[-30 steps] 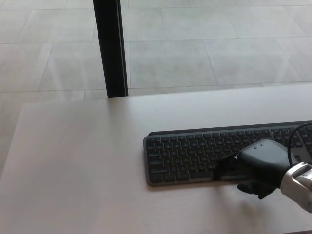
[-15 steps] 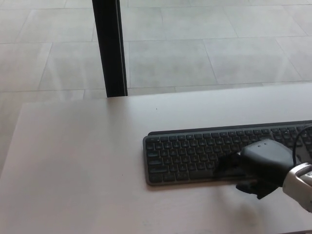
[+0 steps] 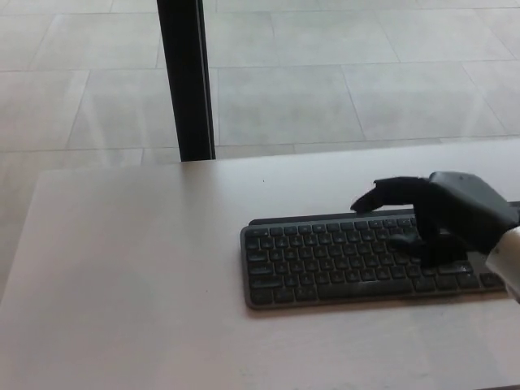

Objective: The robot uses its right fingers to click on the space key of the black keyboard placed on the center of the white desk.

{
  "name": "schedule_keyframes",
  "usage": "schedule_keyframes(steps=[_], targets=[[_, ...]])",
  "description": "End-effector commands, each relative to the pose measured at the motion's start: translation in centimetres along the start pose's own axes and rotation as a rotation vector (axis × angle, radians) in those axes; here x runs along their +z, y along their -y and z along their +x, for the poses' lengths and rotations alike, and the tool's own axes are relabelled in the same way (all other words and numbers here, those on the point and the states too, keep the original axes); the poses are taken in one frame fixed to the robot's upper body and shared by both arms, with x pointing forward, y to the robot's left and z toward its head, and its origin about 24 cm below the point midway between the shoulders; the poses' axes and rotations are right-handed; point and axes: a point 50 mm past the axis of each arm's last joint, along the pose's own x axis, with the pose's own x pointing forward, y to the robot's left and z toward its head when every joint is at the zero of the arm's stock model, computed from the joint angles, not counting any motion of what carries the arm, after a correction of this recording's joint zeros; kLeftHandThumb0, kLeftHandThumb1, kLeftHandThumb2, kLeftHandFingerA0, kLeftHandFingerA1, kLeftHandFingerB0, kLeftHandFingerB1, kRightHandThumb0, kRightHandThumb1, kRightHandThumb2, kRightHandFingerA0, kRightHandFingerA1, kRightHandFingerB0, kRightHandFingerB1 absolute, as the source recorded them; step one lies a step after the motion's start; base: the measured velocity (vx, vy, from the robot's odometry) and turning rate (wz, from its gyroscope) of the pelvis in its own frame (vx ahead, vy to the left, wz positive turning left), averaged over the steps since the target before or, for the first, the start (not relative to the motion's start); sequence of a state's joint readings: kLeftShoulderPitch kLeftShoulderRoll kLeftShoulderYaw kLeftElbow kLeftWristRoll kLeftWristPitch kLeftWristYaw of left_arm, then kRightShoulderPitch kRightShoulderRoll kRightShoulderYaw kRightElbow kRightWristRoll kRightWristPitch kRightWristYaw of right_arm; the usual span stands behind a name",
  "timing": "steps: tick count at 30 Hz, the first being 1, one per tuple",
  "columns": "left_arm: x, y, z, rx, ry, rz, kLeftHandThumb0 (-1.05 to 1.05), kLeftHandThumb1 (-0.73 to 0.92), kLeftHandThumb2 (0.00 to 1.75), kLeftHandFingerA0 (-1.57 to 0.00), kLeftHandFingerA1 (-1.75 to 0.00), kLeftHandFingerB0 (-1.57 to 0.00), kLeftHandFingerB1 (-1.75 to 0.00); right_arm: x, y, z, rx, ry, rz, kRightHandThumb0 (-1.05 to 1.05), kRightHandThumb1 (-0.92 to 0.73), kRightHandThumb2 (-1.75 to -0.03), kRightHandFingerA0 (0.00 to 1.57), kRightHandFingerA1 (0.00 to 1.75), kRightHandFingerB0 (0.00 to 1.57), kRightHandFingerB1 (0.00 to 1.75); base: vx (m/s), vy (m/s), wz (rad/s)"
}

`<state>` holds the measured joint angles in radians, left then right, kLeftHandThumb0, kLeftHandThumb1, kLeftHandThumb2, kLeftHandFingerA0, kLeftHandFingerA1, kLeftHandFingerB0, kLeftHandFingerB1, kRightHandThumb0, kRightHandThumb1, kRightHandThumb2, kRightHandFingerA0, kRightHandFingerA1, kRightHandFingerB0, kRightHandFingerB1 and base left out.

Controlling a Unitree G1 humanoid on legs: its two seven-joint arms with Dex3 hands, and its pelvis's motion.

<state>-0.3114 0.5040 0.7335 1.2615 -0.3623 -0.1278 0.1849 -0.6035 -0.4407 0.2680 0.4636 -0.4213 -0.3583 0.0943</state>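
On the desk: the keyboard (image 3: 366,260) lies flat on the right half, long side roughly parallel to the near edge, its right end hidden behind the hand.
Desk edges: the desk (image 3: 122,268) has its far edge running from the left corner up toward the right; its left edge slants down to the picture's lower left; the near edge is out of view apart from a sliver at the lower right.
Open room: the whole left half of the desk is bare, and a bare strip lies between the keyboard and the near edge.
Beyond the desk: a tiled floor (image 3: 341,81) and 1 black post (image 3: 185,77) standing upright just behind the far edge.
Right hand: the hand (image 3: 455,210) comes in from the right, raised over the keyboard's right part, holding nothing, fingers apart; 1 finger (image 3: 382,195) points left past the keyboard's far edge.
Contact: a lower digit seems to hang just above the keys, but whether it touches cannot be told.
Space key: the long key (image 3: 378,290) in the front row lies nearer than the hand and left of it, uncovered.
Left hand: not in view.
Materials: desk pale, matte and smooth; keyboard dark grey, slim, rounded corners, low keys; hand glossy black and bulky, with a pale wrist (image 3: 508,260).
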Motion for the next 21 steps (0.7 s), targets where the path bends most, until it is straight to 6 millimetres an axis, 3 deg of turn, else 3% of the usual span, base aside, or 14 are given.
schedule_keyframes(steps=[1, 2, 4, 7, 9, 10, 11, 12, 13, 15, 17, 18, 21], targets=[[0.5, -1.3, 0.2, 0.027, 0.024, 0.005, -0.45, 0.49, 0.54, -0.82, -0.85, -0.77, -0.61, -4.9, 11.0, -4.6, -0.456, -0.165, 0.412, -0.03, -0.59, -0.55, 0.76, 1.73, 0.73, 0.40, 0.00, 0.000, 0.00], [0.5, -1.4, 0.2, 0.026, 0.024, 0.005, -0.44, 0.49, 0.55, -0.82, -0.85, -0.77, -0.61, -6.0, 11.7, -5.8, -0.516, -0.218, 0.452, -0.01, -0.63, -0.56, 0.74, 1.75, 0.67, 0.40, 0.00, 0.000, 0.00], [0.5, -1.4, 0.2, 0.025, 0.023, 0.001, -0.44, 0.49, 0.55, -0.82, -0.85, -0.77, -0.61, -6.4, 12.1, -6.4, -0.538, -0.230, 0.476, -0.01, -0.63, -0.56, 0.74, 1.75, 0.67, 0.40, 0.00, 0.000, 0.00], [0.4, -1.5, 0.2, 0.029, 0.017, -0.012, -0.44, 0.49, 0.54, -0.81, -0.85, -0.77, -0.61, -8.0, 14.7, -10.5, -0.799, -0.248, 0.588, -0.12, -0.43, -0.80, 0.95, 1.71, 0.68, 0.46, 0.00, 0.000, 0.00], [0.4, -1.5, 0.2, 0.020, 0.017, -0.020, -0.44, 0.49, 0.55, -0.80, -0.87, -0.76, -0.61, -9.2, 16.1, -13.4, -0.971, -0.325, 0.633, -0.12, -0.50, -0.76, 0.95, 1.73, 0.60, 0.45, 0.00, 0.000, 0.00], [0.4, -1.6, 0.2, 0.020, 0.017, -0.020, -0.44, 0.49, 0.55, -0.80, -0.87, -0.76, -0.61, -9.2, 16.1, -13.4, -0.971, -0.325, 0.635, -0.12, -0.50, -0.76, 0.95, 1.73, 0.60, 0.45, 0.00, 0.000, 0.00], [0.4, -1.6, 0.2, 0.026, 0.026, 0.022, -0.50, 0.48, 0.55, -0.82, -0.86, -0.77, -0.59, -10.3, 16.6, -15.8, -1.127, -0.383, 0.727, -0.11, -0.54, -0.69, 0.98, 1.75, 0.63, 0.47, 0.00, 0.000, 0.00], [0.5, -1.6, 0.2, 0.027, 0.027, 0.027, -0.50, 0.48, 0.55, -0.82, -0.86, -0.77, -0.59, -10.4, 16.7, -16.0, -1.145, -0.389, 0.739, -0.11, -0.54, -0.69, 0.98, 1.75, 0.63, 0.47, 0.00, 0.000, 0.00], [0.5, -1.6, 0.2, 0.028, 0.027, 0.011, -0.44, 0.50, 0.55, -0.82, -0.82, -0.77, -0.59, -11.1, 16.8, -17.8, -1.224, -0.422, 0.767, -0.17, -0.49, -0.69, 1.05, 1.75, 0.63, 0.47, 0.00, 0.000, 0.00], [0.5, -1.6, 0.2, 0.028, 0.022, -0.009, -0.42, 0.50, 0.55, -0.81, -0.84, -0.75, -0.60, -12.1, 16.5, -20.1, -1.359, -0.470, 0.838, -0.22, -0.48, -0.68, 1.04, 1.75, 0.69, 0.47, 0.00, 0.000, 0.00], [0.4, -1.6, 0.2, 0.030, 0.017, -0.005, -0.44, 0.50, 0.54, -0.82, -0.82, -0.73, -0.59, -12.9, 15.9, -21.8, -1.438, -0.503, 0.852, -0.19, -0.43, -0.70, 1.10, 1.67, 0.71, 0.51, 0.00, 0.000, 0.00], [0.3, -1.6, 0.2, 0.027, 0.021, 0.010, -0.47, 0.48, 0.55, -0.83, -0.86, -0.76, -0.61, -13.4, 15.3, -22.9, -1.506, -0.542, 0.880, -0.36, -0.44, -0.66, 1.16, 1.60, 0.72, 0.52, 0.00, 0.000, 0.00], [0.2, -1.7, 0.2, 0.020, 0.022, 0.024, -0.47, 0.50, 0.55, -0.80, -0.84, -0.77, -0.60, -14.3, 13.8, -24.9, -1.643, -0.597, 0.949, -0.42, -0.49, -0.63, 1.20, 1.56, 0.70, 0.54, 0.00, 0.000, 0.00]])
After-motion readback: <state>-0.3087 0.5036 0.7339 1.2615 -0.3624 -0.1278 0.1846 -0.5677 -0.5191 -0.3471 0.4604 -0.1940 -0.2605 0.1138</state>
